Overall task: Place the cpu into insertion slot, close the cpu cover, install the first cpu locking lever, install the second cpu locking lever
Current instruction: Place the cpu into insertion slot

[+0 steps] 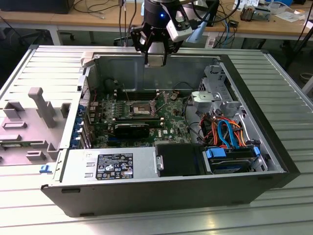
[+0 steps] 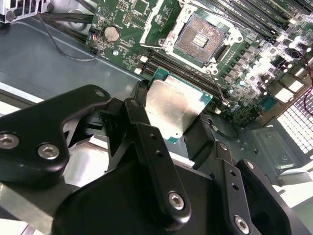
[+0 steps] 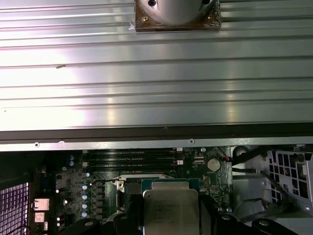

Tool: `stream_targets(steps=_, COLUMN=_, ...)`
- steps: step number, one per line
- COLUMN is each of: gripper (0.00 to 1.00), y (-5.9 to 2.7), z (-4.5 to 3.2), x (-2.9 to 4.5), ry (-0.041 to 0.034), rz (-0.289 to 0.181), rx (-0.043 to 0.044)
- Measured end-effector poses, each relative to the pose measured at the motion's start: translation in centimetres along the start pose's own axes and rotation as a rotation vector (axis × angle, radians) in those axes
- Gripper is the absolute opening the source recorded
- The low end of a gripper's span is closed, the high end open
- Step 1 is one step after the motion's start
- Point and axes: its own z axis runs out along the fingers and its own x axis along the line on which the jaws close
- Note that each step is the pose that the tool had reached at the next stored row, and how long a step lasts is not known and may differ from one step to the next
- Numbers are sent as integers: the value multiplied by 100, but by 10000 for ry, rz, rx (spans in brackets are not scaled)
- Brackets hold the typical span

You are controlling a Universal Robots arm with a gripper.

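Step 1 of 4 in hand: carrying the cpu [image 2: 173, 108] toward the insertion slot [image 2: 202, 39]. No seating yet.

Gripper [image 1: 155, 61] pressed in on the cpu from 2 opposite edges, with the dull silver top turned toward the second wrist view and the green underside edge peeping past the fingers [image 2: 142, 105]. Held high over the far wall of the open computer case [image 1: 274, 147] in the exterior view.

Insertion slot down below the tool and somewhat ahead of its fingertips, well apart from the chip, on the green board [image 2: 122, 29]. Dark gold-tinted centre laid bare inside its silver rim, nothing resting in it. Long black memory slots [image 2: 166, 61] between fingertips and socket in the second wrist view. In the first wrist view, cpu [image 3: 171, 210] hanging in front of the socket area and hiding much of it.

By judgement, next move calling for travel forward and down until square over the socket, chip kept level, edges turned parallel to the rim, then a gentle lowering with no sideways scrape across the contacts. Cover and 2 levers judged not yet dealt with.
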Motion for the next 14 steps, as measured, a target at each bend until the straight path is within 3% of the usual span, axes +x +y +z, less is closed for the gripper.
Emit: stream_targets(steps=14, gripper=55, y=-5, z=24, x=0, ry=1, rz=0, rx=1)
